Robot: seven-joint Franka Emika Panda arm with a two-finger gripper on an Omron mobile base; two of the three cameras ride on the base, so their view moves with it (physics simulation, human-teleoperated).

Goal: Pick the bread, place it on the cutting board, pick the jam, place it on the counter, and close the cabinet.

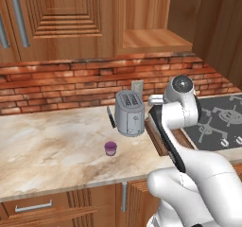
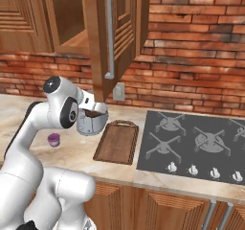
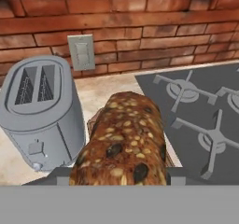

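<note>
Fingers are pinching the bread, hanging above the cutting board beside the toaster; jam already sits on the surface's front part. Risk — a high release and the loaf bounces off the board's rim; the open cabinet door overhead could get clipped too.

No readable text, label or number anywhere (toaster unmarked too).
</note>
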